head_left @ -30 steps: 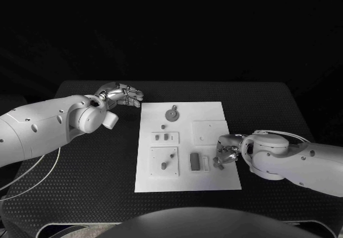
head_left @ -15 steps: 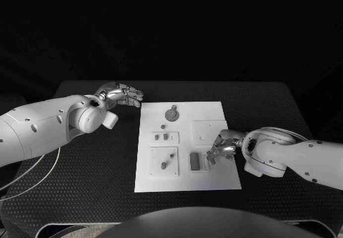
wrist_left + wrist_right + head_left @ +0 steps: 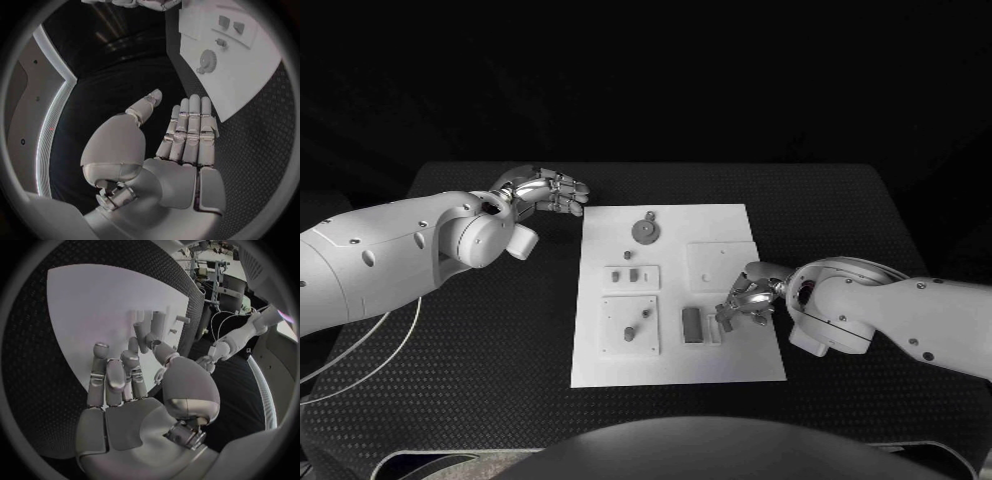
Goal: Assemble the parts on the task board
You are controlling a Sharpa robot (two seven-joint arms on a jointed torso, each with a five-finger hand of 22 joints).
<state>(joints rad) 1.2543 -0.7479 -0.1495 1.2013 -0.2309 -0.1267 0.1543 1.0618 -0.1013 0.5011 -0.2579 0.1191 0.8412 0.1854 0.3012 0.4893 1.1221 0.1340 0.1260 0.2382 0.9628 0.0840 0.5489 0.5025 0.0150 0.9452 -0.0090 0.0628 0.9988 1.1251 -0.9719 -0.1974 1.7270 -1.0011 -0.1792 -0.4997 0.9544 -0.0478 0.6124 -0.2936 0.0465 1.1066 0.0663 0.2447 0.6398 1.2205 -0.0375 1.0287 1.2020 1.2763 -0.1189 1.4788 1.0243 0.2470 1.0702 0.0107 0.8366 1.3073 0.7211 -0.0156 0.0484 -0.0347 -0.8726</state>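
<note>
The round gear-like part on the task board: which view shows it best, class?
The head view: the round part lies unobstructed near the far end of the task board. The left wrist view shows it small and distorted; in the right wrist view I cannot pick it out.

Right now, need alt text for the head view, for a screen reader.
The right hand reaches over the right side of the white task board, beside a dark part lying flat. The left hand sits off the board's far-left corner above the black table, holding nothing. A round grey part lies near the board's far edge.

task board (image 3: 678,295) mid-table (image 3: 473,340) | left hand (image 3: 548,190) beside far-left corner | right hand (image 3: 749,298) over right edge
</note>
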